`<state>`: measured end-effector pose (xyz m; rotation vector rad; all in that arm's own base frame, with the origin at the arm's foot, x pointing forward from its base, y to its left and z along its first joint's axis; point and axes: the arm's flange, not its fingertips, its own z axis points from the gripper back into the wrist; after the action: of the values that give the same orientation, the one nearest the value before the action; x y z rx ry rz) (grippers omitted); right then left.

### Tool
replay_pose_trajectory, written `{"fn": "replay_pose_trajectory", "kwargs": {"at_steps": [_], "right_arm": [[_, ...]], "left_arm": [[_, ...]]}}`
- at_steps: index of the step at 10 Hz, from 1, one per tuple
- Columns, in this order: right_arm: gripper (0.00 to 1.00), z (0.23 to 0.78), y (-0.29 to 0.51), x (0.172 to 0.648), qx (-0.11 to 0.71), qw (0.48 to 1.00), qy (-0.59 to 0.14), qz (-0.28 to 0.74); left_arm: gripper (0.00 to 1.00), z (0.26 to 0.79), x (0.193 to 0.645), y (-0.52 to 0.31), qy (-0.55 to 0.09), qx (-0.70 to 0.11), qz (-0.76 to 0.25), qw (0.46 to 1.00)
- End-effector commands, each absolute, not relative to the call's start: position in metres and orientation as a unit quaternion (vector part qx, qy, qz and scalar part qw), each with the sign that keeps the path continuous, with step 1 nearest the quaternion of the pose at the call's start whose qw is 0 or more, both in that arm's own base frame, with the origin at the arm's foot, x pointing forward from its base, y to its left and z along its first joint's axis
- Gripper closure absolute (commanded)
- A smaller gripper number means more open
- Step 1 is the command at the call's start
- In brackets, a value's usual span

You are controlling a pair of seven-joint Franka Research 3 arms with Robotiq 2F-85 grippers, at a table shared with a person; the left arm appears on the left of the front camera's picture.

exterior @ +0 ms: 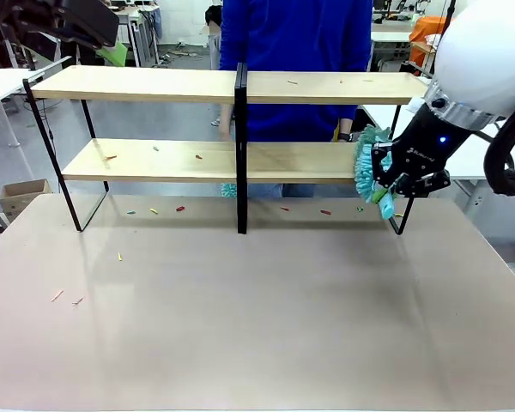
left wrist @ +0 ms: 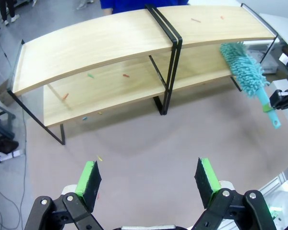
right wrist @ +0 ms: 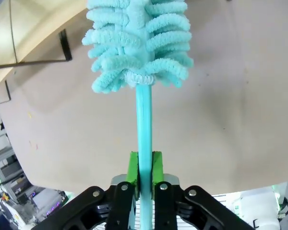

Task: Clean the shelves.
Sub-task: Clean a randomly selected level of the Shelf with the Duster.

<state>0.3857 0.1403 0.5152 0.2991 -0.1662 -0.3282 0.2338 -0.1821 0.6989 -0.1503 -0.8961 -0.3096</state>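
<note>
Our right jaws are clamped tight on the teal duster (exterior: 371, 167), head right at the lower board's (exterior: 300, 161) right end, so the shelves (exterior: 154, 84) stretch off leftward, while our left jaws hang wide open, empty.

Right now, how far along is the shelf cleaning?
Early. Done: nothing clearly; coloured scraps lie on both boards of the shelves. In hand: the right gripper is shut on the turquoise duster, whose head is at the lower board's right end; the left gripper is open, holding nothing. Left: sweep both boards, plus more scraps on the tabletop under the rack.
</note>
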Motion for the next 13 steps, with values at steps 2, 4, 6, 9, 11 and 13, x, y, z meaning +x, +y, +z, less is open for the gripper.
{"fn": "replay_pose_trajectory", "kwargs": {"at_steps": [2,4,6,9,11,13], "right_arm": [[0.87,0.519,0.137,0.386,0.207,0.971,-0.057,-0.104],[0.87,0.534,0.113,0.369,0.271,0.962,0.020,-0.024],[0.87,0.558,0.047,0.329,0.282,0.948,0.102,0.103],[0.87,0.591,-0.056,0.249,0.291,0.901,0.117,0.298],[0.87,0.616,-0.094,0.208,0.296,0.892,0.021,0.343],[0.87,0.661,-0.125,0.179,0.302,0.875,-0.162,0.343]], "left_arm": [[0.00,0.699,0.233,-0.181,-0.431,-0.073,-0.148,0.887],[0.00,0.699,0.233,-0.181,-0.431,-0.073,-0.148,0.887],[0.00,0.699,0.233,-0.181,-0.431,-0.073,-0.148,0.887],[0.00,0.699,0.233,-0.181,-0.431,-0.073,-0.148,0.887],[0.00,0.699,0.233,-0.181,-0.431,-0.073,-0.148,0.887],[0.00,0.699,0.233,-0.181,-0.431,-0.073,-0.148,0.887]]}}
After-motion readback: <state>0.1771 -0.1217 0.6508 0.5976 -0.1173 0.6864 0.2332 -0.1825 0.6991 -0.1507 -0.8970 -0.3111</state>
